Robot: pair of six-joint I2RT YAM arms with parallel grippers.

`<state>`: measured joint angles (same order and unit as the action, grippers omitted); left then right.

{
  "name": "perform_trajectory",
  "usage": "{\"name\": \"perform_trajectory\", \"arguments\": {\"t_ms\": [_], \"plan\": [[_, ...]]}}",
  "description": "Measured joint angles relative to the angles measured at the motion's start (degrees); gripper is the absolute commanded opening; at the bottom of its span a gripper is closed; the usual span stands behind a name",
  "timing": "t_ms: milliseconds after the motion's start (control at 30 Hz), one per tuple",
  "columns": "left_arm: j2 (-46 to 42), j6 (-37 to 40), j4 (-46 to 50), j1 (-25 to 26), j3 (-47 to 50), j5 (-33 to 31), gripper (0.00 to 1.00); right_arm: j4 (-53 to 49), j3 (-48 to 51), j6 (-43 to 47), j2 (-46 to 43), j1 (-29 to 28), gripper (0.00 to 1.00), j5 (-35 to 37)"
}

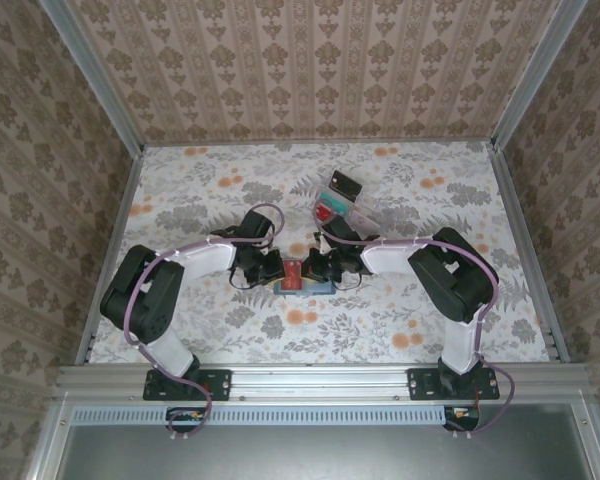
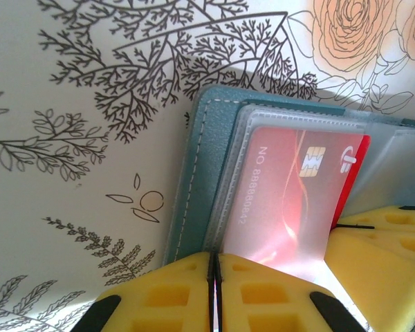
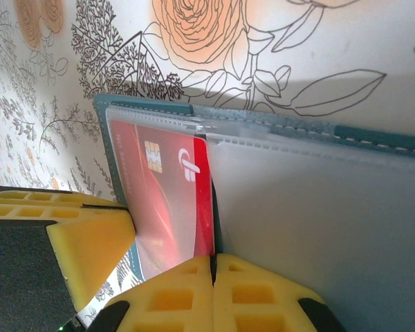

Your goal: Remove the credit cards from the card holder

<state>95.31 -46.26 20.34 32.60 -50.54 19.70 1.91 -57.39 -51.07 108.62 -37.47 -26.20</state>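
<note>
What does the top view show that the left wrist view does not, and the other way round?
Top, not left wrist: the left arm and right arm, and farther back on the table a clear box and a small dark object.
Left wrist, not top: the chip and printed number on the red card, the white stitching on the holder.
Both: red card in the teal holder, floral table, left gripper and right gripper closed at the holder.

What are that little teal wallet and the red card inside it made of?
The card holder looks like teal leather or imitation: fine grain, pale stitching. Its sleeves look frosted soft plastic. The red card looks glossy hard plastic, with a metal chip.
</note>
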Motion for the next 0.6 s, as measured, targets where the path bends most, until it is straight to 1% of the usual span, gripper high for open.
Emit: {"name": "perform_trajectory", "arguments": {"t_ms": [100, 300, 600], "plan": [[0.00, 0.00, 0.20, 0.00, -0.26, 0.00, 0.13, -0.17, 0.02, 0.39, -0.02, 0.13, 0.00, 0.00], [-0.13, 0.07, 1.07, 0.35, -2.29, -0.02, 0.15, -0.94, 0.90, 1.66, -1.14, 0.68, 0.00, 0.00], [-1.40, 0.22, 0.68, 0.37, -3.45, -0.02, 0.13, -4.04, 2.12, 3.04, -3.34, 2.40, 0.00, 0.02]]}}
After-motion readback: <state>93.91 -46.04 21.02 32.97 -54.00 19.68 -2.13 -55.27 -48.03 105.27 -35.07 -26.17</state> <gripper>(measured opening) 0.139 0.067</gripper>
